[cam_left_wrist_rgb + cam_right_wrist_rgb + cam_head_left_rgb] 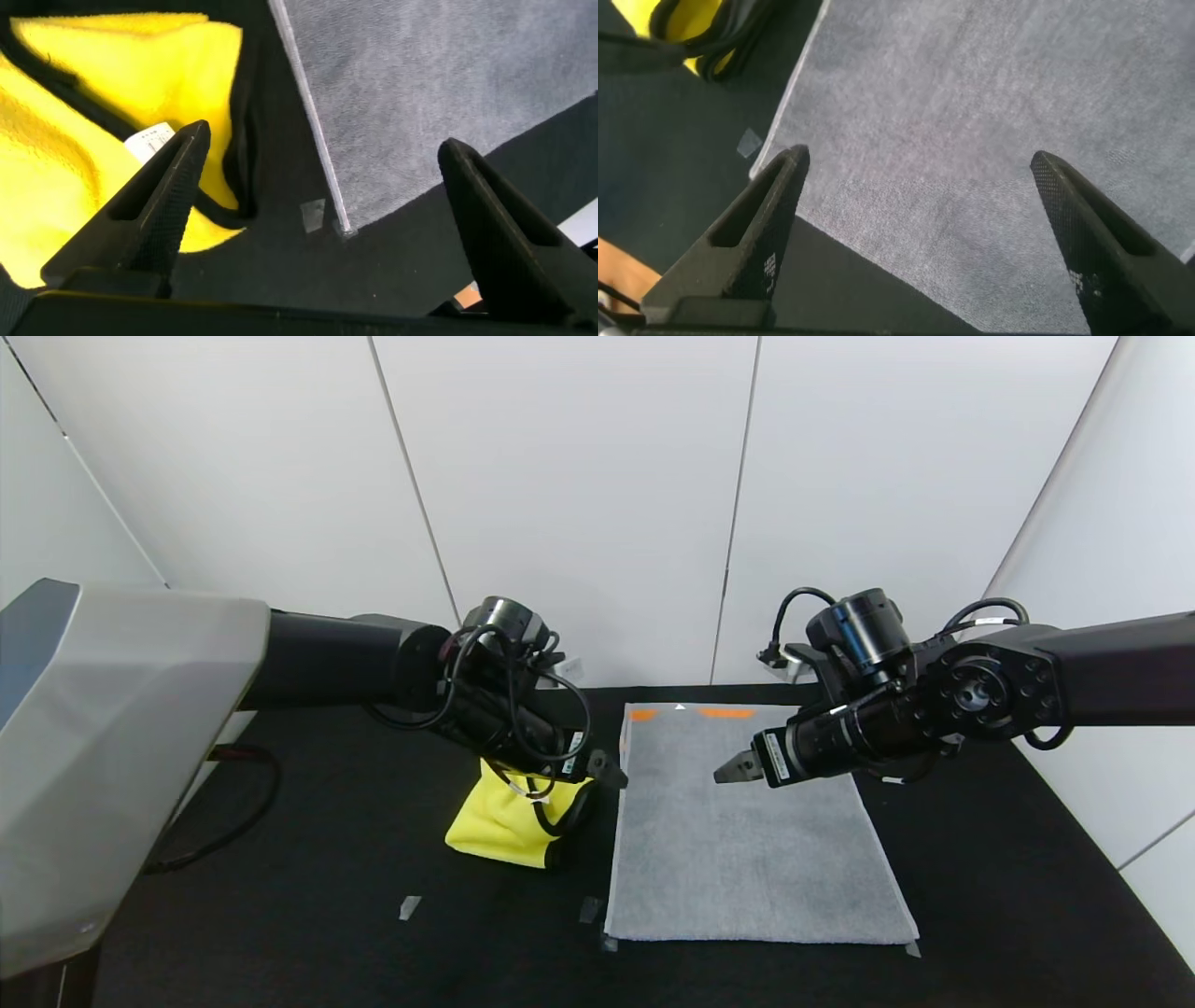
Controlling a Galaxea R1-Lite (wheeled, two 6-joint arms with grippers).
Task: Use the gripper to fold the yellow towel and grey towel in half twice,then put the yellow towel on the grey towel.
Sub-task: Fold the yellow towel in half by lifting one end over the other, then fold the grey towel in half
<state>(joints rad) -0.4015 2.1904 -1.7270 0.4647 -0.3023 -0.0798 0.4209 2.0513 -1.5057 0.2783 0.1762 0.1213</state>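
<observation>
The grey towel [756, 840] lies flat and spread out on the black table, its orange-patterned band at the far end. The yellow towel [499, 821] sits bunched to its left, partly under my left arm. My left gripper [609, 773] hovers open and empty above the gap between the two towels, at the grey towel's left edge. In the left wrist view the yellow towel [84, 121] with its white tag and the grey towel [430, 84] both show between the open fingers [168, 196]. My right gripper [733, 770] hovers open and empty above the grey towel [971, 140].
Small tape marks [409, 907] lie on the black table [280, 896] near the towels' front corners. White wall panels stand behind and to the right. A black cable [233, 812] runs along the table's left side.
</observation>
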